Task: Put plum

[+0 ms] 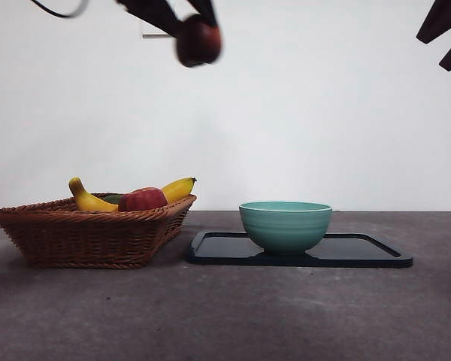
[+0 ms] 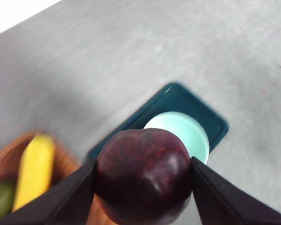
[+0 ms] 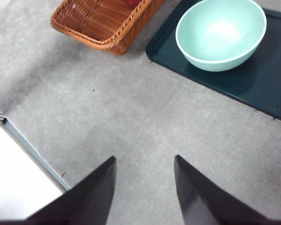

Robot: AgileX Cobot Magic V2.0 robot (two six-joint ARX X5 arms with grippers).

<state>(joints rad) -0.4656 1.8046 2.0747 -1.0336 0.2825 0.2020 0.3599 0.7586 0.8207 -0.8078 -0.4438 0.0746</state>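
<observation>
Maroon plum (image 2: 144,176) clamped in the left gripper (image 2: 144,180), high over the table.
Right gripper (image 3: 144,187) waits, jaws apart, holding nothing. Basket (image 1: 90,233) holds bananas (image 1: 90,199) and an apple (image 1: 143,199); bowl (image 1: 286,226) sits on a tray (image 1: 361,252).

the plum (image 1: 198,40) hangs high above the table (image 1: 225,316), clamped in the left gripper (image 2: 144,176), with open air all the way beneath it. under it and a little to one side, the basket (image 1: 90,233) is crowded: a banana (image 1: 90,200), a second banana (image 1: 178,188) and a red apple (image 1: 143,199) rise above its rim. the green bowl (image 1: 286,224) stands on the dark tray (image 1: 361,252), its mouth open upward with nothing over it. basket and tray sit just beside each other, leaving only a narrow gap. the table in front of both is bare and wide. the right gripper (image 3: 145,187) hangs, jaws parted, above that bare stretch, well apart from the bowl.
</observation>
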